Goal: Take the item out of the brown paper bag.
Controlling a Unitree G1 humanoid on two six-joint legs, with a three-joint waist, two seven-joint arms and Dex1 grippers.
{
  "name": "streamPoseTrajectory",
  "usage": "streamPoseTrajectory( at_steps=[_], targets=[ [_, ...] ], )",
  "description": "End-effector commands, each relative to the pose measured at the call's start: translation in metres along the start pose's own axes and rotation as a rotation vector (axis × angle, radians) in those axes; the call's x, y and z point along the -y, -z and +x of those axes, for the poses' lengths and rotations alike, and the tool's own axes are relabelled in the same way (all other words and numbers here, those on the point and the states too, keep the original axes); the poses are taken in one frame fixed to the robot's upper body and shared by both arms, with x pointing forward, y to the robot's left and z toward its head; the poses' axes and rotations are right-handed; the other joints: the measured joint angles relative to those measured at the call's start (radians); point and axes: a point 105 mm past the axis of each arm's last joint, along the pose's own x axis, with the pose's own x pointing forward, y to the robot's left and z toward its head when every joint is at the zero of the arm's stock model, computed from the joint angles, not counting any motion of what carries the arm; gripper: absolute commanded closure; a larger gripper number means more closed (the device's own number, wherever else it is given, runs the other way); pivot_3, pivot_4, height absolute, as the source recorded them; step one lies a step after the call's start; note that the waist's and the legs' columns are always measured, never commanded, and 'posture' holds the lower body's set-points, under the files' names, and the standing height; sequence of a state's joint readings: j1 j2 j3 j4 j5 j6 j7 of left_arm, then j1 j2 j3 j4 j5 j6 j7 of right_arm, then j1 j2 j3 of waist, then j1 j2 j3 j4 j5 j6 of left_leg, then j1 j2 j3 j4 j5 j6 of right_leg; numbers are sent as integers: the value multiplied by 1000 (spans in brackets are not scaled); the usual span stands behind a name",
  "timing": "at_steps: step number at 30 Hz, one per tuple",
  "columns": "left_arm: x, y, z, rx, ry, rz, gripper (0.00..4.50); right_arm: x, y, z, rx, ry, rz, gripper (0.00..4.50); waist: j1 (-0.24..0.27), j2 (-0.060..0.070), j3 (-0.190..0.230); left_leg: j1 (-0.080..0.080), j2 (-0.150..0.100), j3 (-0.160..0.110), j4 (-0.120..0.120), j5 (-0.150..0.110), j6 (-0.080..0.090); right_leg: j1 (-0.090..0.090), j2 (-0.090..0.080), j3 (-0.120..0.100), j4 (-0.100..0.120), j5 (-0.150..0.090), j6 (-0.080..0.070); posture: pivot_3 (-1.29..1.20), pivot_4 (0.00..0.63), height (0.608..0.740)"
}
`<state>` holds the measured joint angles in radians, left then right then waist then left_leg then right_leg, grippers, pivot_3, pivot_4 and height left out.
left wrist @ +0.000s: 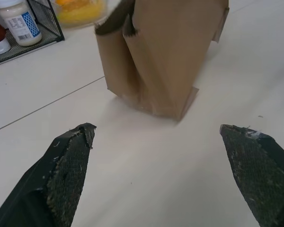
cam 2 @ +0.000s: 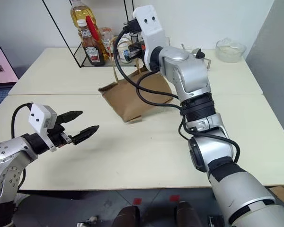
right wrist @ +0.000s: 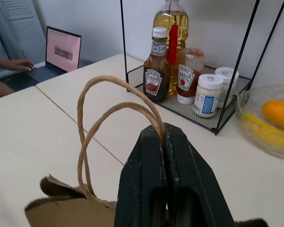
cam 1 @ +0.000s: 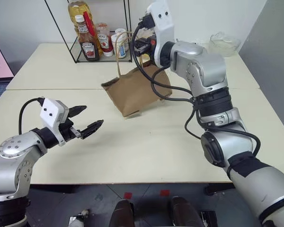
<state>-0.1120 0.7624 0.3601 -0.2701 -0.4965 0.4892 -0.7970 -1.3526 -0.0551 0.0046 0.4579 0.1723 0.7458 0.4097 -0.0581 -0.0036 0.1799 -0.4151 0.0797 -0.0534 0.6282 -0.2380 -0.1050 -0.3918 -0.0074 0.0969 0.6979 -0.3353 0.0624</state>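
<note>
Right claw (right wrist: 166, 142) is pinched tight on the bag's cord handles (right wrist: 109, 111), tilting the brown paper bag (cam 1: 135, 90) at frame center so the wide-open, empty left claw (cam 1: 85, 120) can get in.

Brown paper bag (cam 1: 135, 92) (tan cord handles (right wrist: 109, 123)), cream table (cam 1: 146, 146), black tool fingers (left wrist: 68, 172)

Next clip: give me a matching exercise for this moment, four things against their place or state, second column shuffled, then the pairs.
Things:
1. left pincer
2. right pincer
3. brown paper bag
4. ketchup bottle

States or places:
A. in the black wire rack
B. shut on the cord handles
C. open, holding nothing, low over the table
D. tilted, hanging from its handles, bottom edge at the tabletop

Pairs: 1-C, 2-B, 3-D, 4-A
</note>
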Motion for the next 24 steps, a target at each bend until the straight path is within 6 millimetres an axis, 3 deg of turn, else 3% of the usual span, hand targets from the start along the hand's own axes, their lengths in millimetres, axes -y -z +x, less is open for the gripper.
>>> streamPoseTrajectory(
  at_steps=[1,15,24],
  targets=[
    [-2,-13,-1,33,1,52,0,-13,-36,-7,118,-29,-37,4478,0,0,0,0,0,0,0,0,0,0,0,0,0,0,0,0,150,740],
    [0,-18,5,45,19,67,0,-7,-41,2,129,9,-14,4478,-2,0,0,0,0,0,0,0,0,0,0,0,0,0,0,0,150,740],
    [0,-16,6,45,24,69,0,-3,-31,9,107,47,30,4478,-2,0,0,0,0,0,0,0,0,-1,0,0,0,0,0,0,150,740]
  ],
)
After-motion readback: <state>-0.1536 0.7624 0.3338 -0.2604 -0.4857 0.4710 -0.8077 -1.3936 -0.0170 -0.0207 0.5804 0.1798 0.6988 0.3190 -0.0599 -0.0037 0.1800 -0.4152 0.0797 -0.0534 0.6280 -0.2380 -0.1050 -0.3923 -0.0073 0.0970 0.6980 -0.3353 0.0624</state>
